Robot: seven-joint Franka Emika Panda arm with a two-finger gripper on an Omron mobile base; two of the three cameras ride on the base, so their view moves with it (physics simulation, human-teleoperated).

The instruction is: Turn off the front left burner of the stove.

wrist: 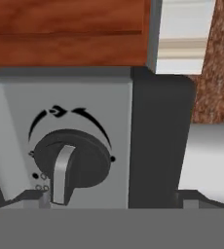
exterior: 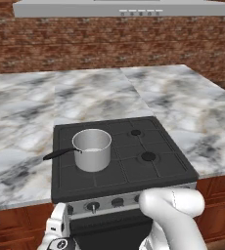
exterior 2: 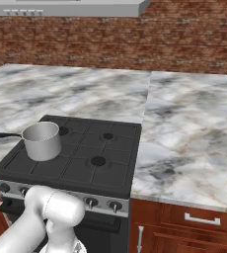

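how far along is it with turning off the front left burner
Done: the arm has been brought low in front of the stove, and the hand view looks straight at one dark knob on the silver control strip. In hand: the gripper is open, its fingertips either side of the knob, not clamped. Left: close on the knob and turn it. No flame can be made out under the pot.

A steel pot (exterior: pixel 92 149) with a black handle stands on the stove (exterior: pixel 158 168) toward its front left corner, blocking passage there. The stove's right half and back are bare grates. The marble worktop (exterior: pixel 183 97) around it lies open. In the hand view, a dark knob (wrist: pixel 71 163) on the silver control strip (exterior: pixel 104 204) sits close ahead with nothing in front of it.
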